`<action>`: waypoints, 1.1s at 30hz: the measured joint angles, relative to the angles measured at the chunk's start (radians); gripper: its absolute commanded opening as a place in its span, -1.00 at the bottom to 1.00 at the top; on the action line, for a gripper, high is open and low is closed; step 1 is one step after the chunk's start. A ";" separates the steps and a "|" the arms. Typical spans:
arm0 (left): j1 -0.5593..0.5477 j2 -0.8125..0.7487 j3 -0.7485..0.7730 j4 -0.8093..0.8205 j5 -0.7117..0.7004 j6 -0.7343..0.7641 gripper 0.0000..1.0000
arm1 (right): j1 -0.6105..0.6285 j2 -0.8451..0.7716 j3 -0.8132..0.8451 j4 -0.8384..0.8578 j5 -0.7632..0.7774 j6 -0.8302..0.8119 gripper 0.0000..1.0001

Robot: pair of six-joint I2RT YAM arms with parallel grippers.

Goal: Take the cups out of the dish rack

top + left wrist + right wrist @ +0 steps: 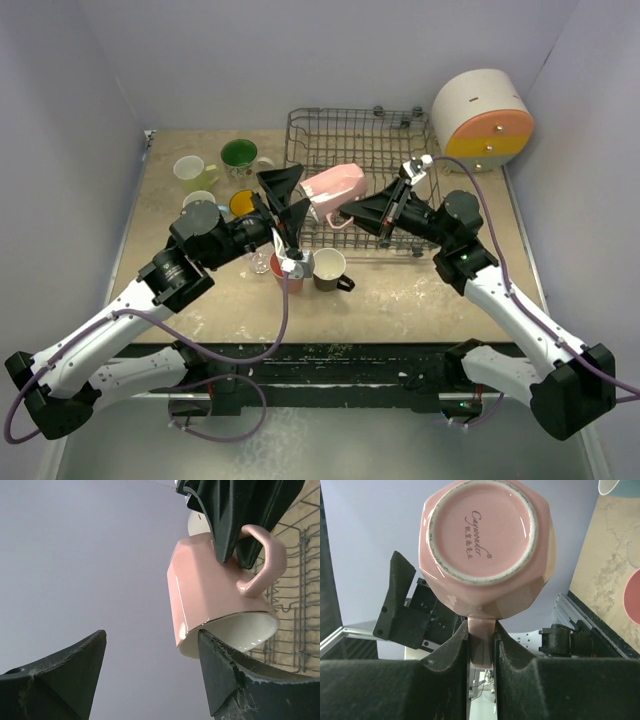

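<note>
Cups: pink mug [335,185] held in the air above the near-left part of the dish rack [380,130], base turned toward the right wrist camera. Handle clenched in the right pincer [481,630]; left pincer [150,635] released, jaws wide, just beside the mug and not touching.

Out on the desk [400,300], left of and in front of the rack: green-inside mug [238,155], pale yellow-green mug [190,170], yellow-orange cup [243,203], black mug [330,268], others part-hidden by the left arm. No cup seen in the rack.

Judged nearly finished, with only the setting down of this last mug left.

Mug of glossy glazed ceramic, faceted wall, unglazed foot ring, looped handle, cream inside. Rack of thin grey wire with upright tines.
</note>
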 measured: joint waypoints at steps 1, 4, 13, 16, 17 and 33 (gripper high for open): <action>0.000 0.000 -0.002 0.006 -0.003 0.012 0.50 | 0.004 -0.001 -0.005 0.002 0.000 0.005 -1.00; 0.000 -0.001 -0.013 0.014 -0.006 0.040 0.46 | 0.019 -0.001 -0.008 0.004 0.001 0.014 -1.00; 0.000 0.031 -0.028 0.034 -0.022 0.065 0.17 | 0.070 -0.002 -0.011 0.070 0.004 0.047 -1.00; 0.000 0.053 -0.028 0.042 -0.028 0.064 -0.09 | 0.086 -0.005 -0.011 0.079 0.004 0.053 -1.00; 0.000 0.058 -0.028 0.042 -0.028 0.063 -0.21 | 0.091 -0.008 -0.013 0.079 0.005 0.055 -1.00; -0.017 0.140 0.138 -0.150 -0.013 -0.107 -1.00 | 0.060 -0.020 0.097 -0.188 0.008 -0.166 0.71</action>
